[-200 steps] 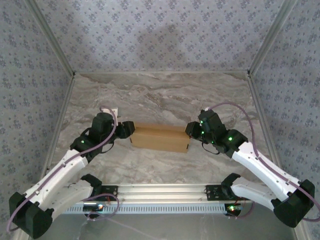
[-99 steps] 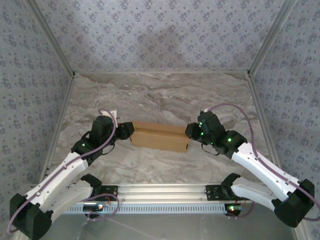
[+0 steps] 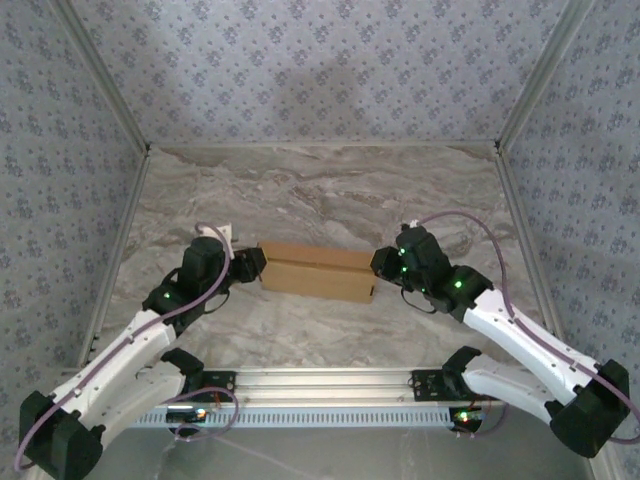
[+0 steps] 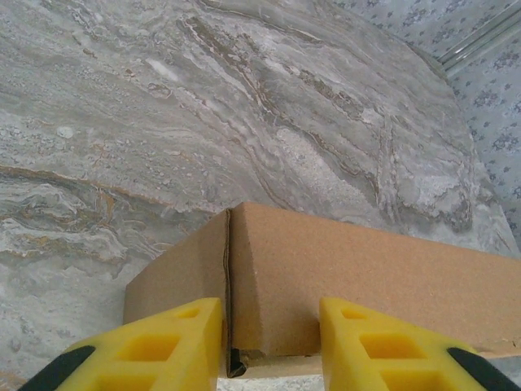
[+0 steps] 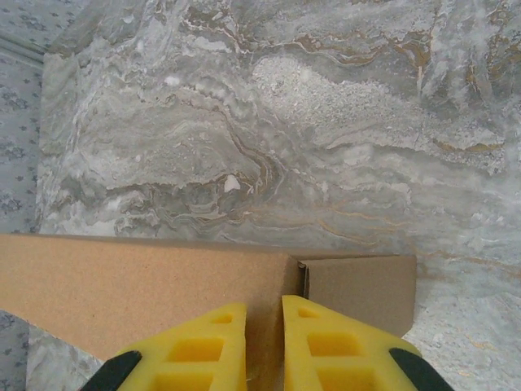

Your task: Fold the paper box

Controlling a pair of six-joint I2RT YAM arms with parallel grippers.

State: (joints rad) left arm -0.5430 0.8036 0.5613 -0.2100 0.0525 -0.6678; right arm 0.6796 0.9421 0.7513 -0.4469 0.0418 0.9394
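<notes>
**While both arms meet at a cardboard box, open marble lies all around**

As the overhead camera shows it, the paper box [image 3: 318, 272] lies as a long, low block near the middle of the marble table [image 3: 320, 190], its length running left to right. Bare table stretches beyond it to the patterned far wall [image 3: 320, 70]. Narrower strips run toward the side walls and the metal rail [image 3: 320, 382] at the near edge. The left gripper [image 3: 255, 262] sits at the box's left end, the right gripper [image 3: 381, 262] at its right end.

From the left wrist, the box's end corner, with a seam where two panels meet, lies between the yellow fingers [image 4: 163, 346]. The jaws stand only partly open, and open marble fills the space beyond.

From the right wrist, the fingers [image 5: 203, 350] are nearly together, with a thin slit of cardboard showing between them. Whether they pinch it cannot be told. A lower flap [image 5: 358, 285] juts out past the box's end, with clear marble behind.
</notes>
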